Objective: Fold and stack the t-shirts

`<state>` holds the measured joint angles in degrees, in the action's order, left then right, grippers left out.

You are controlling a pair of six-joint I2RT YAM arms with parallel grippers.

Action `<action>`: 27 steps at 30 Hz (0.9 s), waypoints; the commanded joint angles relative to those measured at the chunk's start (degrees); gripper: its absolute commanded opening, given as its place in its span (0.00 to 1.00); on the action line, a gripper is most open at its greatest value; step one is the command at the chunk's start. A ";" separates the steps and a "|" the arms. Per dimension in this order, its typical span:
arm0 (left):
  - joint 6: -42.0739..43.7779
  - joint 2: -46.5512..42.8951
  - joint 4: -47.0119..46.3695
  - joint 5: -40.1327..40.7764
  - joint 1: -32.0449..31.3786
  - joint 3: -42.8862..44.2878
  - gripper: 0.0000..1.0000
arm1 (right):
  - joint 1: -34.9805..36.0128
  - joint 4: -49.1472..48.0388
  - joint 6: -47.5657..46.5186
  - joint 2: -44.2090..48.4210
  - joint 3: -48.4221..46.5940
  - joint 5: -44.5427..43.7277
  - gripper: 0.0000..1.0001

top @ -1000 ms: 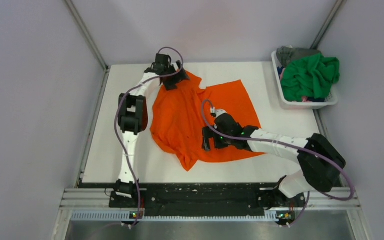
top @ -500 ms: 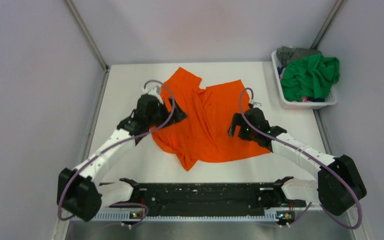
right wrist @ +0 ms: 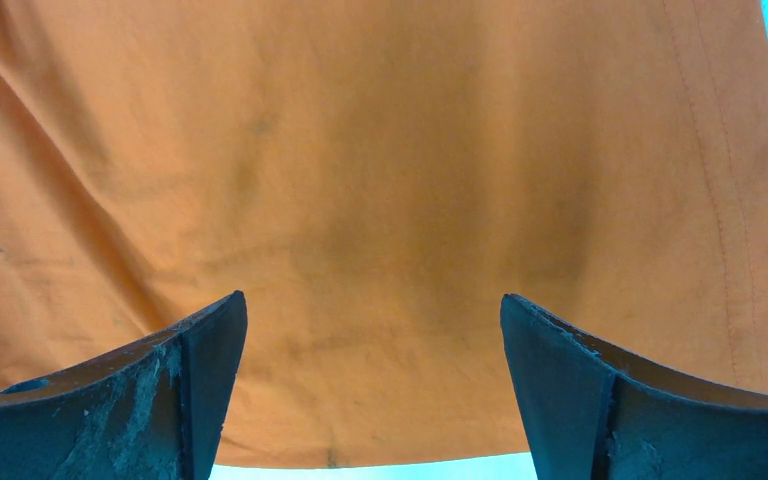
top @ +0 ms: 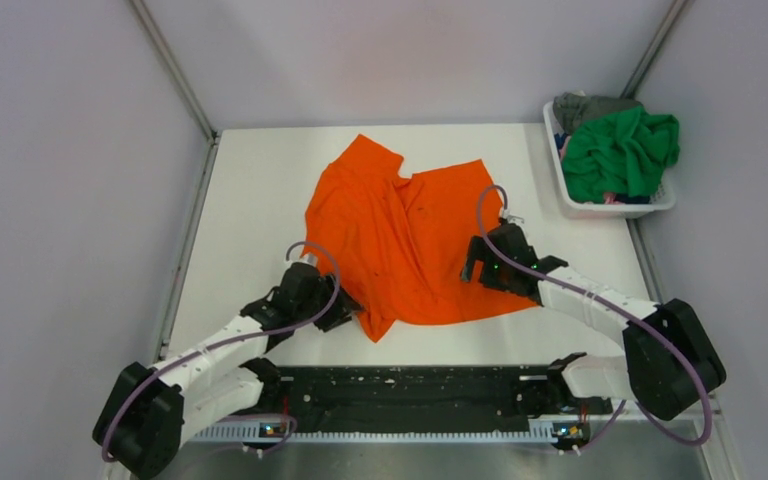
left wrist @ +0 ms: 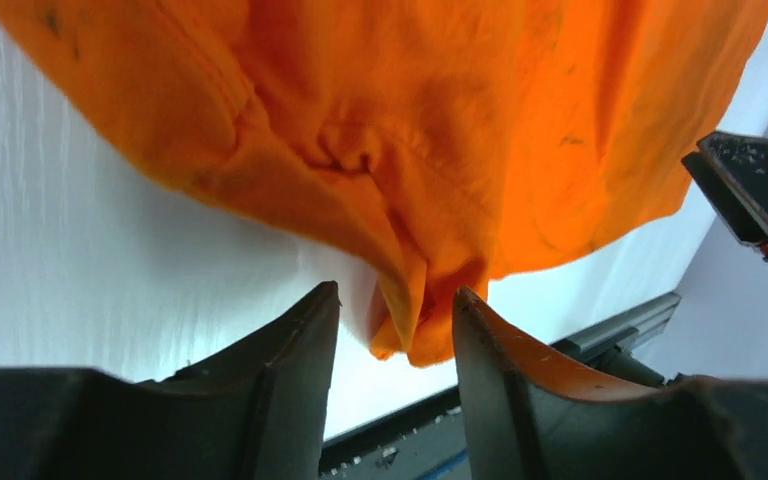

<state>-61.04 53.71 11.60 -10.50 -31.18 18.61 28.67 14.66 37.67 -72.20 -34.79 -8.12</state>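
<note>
An orange t-shirt (top: 400, 235) lies crumpled and partly spread on the white table (top: 250, 190). Its near corner (left wrist: 412, 335) pokes between the fingers of my left gripper (left wrist: 395, 295), whose jaws stand half closed, with a gap showing beside the cloth. In the top view the left gripper (top: 350, 312) sits low at that corner. My right gripper (top: 472, 268) hovers wide open over the shirt's right part, with flat orange cloth (right wrist: 380, 200) filling the space between its fingers (right wrist: 373, 300). A green t-shirt (top: 620, 150) and a grey one (top: 585, 103) lie bunched in the basket.
The white slatted basket (top: 610, 208) stands at the table's back right corner. Grey walls close in on both sides. The black rail (top: 400, 385) with the arm bases runs along the near edge, just past the shirt's corner.
The left arm has swung from the shirt's far end down to its near corner, and its jaws have narrowed. The right gripper moved from the shirt's lower middle to its right part.
</note>
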 commanded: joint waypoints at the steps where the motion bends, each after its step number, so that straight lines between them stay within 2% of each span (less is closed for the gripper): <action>1: -4.54 2.83 -7.02 4.06 -0.18 0.03 0.45 | -0.54 -2.00 0.86 -0.09 0.76 -0.90 0.95; 2: -4.53 3.63 -7.26 4.04 -0.16 0.13 0.38 | -0.54 -2.03 0.90 -0.09 1.03 -0.97 0.95; 3: -4.49 4.30 -7.17 3.83 -0.13 0.38 0.25 | -0.50 -1.99 0.86 -0.06 1.18 -1.29 0.95; 4: -4.07 4.79 -5.94 3.48 -0.19 1.18 0.05 | -0.53 -1.69 0.91 -0.03 1.23 -1.61 0.95; 5: -3.61 4.65 -2.50 4.31 -0.09 2.67 0.00 | -0.59 -1.26 0.89 -0.06 1.21 -1.97 0.95; 11: -2.65 -4.23 33.42 19.76 -0.10 12.48 0.00 | -1.62 1.16 1.32 1.15 1.96 -4.03 0.95; 14: -5.23 -8.21 45.82 25.80 -0.02 15.27 0.00 | -1.68 2.04 1.53 1.89 2.05 -3.73 0.95; 17: -5.02 -9.32 51.73 25.94 0.01 16.27 0.04 | -1.74 3.46 1.61 2.69 1.87 -4.64 0.95; 20: -3.74 -7.98 53.11 22.78 0.01 16.87 0.02 | -1.77 4.38 1.08 3.35 1.38 -5.00 0.95; 24: -4.14 -5.48 55.15 23.47 0.04 18.28 0.07 | -1.69 6.04 0.13 4.24 -0.17 -5.53 0.95; 25: -4.50 -4.79 56.05 24.49 0.05 19.12 0.16 | -1.75 6.17 -0.14 4.53 -0.58 -5.73 0.95; 27: -4.78 -3.71 56.30 27.11 0.03 20.61 0.92 | -1.77 6.17 -0.78 5.28 -1.29 -5.90 0.95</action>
<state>-64.49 48.60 63.33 11.86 -31.18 34.57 27.51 20.01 38.41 -69.45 -32.69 -12.25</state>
